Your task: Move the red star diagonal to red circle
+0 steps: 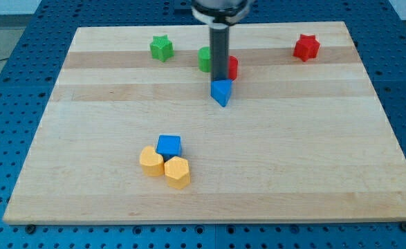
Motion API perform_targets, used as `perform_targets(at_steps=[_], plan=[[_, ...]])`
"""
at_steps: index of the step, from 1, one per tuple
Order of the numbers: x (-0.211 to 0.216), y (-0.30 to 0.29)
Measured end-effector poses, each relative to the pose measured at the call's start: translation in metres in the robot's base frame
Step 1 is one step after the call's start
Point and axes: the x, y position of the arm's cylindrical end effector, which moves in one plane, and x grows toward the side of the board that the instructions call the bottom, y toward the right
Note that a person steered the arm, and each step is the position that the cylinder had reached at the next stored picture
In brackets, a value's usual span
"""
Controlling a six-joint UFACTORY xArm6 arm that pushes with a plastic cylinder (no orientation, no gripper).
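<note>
Bench (313, 152): pale wood, lengthwise grain bands, on a blue perforated base (23, 83). Red star (306, 47), far right. Red circle (232, 67) and green block (204, 59) flank the dark rod (220, 52). Green star (161, 48), far left. Blue triangle (221, 93), centre. Near: blue cube (169, 146), two yellow blocks (151, 160) (177, 172).

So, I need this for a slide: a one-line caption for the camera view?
My tip sits just above the blue block, between green block and red circle; the red star is far right.
</note>
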Motion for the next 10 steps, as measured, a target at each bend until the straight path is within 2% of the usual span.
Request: perform_targets(at_steps=[2, 3, 4, 5, 6, 7, 8, 9, 10], plan=[[0.005, 0.040], [-0.023, 0.121], [-0.069, 0.203], [-0.097, 0.228], [-0.098, 0.238], [-0.113, 0.177], [-0.109, 0.138], [-0.155, 0.155], [-0.160, 0.145]])
